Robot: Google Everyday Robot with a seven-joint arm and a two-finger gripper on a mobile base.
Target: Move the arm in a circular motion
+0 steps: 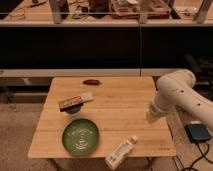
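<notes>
The arm (182, 97) enters from three o'clock, elbow high, forearm slanting down toward seven o'clock. Its gripper (152, 116) hangs well above the table's (115, 112) right side, apparently carrying nothing; green plate (81, 136) lies toward eight o'clock.

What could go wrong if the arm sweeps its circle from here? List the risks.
1. The gripper hangs high over the right side of the table; a wide circle that dips low could likely strike the white bottle lying at the front edge and push it off.
2. A leftward sweep might reach the green bowl or the snack bar.
3. The arm could dip and scrape the tabletop.
</notes>
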